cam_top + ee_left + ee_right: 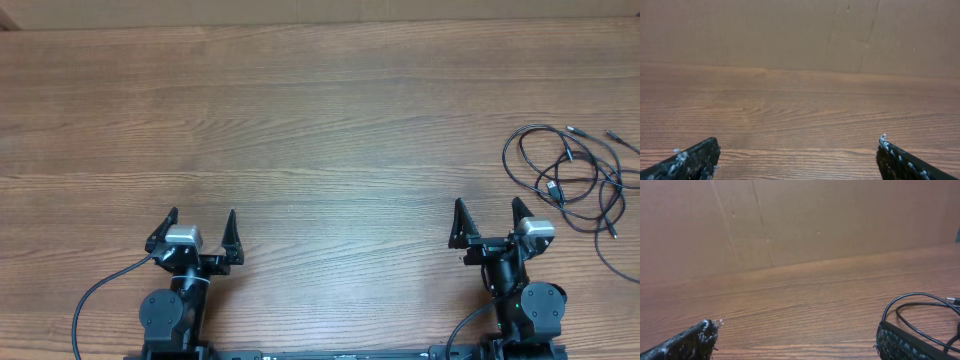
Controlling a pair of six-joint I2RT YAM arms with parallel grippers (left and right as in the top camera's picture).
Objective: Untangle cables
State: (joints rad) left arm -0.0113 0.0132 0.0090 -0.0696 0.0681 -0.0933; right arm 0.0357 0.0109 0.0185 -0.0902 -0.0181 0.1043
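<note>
The cables (pixel 572 178) are thin black cords with small grey plug ends, lying in a loose tangle of loops at the table's right edge. Part of their loops shows at the right of the right wrist view (pixel 920 311). My right gripper (pixel 489 212) is open and empty near the front edge, to the left of and nearer than the tangle; its fingers show in the right wrist view (pixel 797 330). My left gripper (pixel 201 221) is open and empty at the front left, far from the cables; the left wrist view (pixel 797 150) shows only bare wood between its fingers.
The wooden table (pixel 300 120) spreads out in front of both grippers. A brown cardboard wall (pixel 790 30) stands along the far edge. The arms' own thick black cables (pixel 95 295) trail by the bases at the front.
</note>
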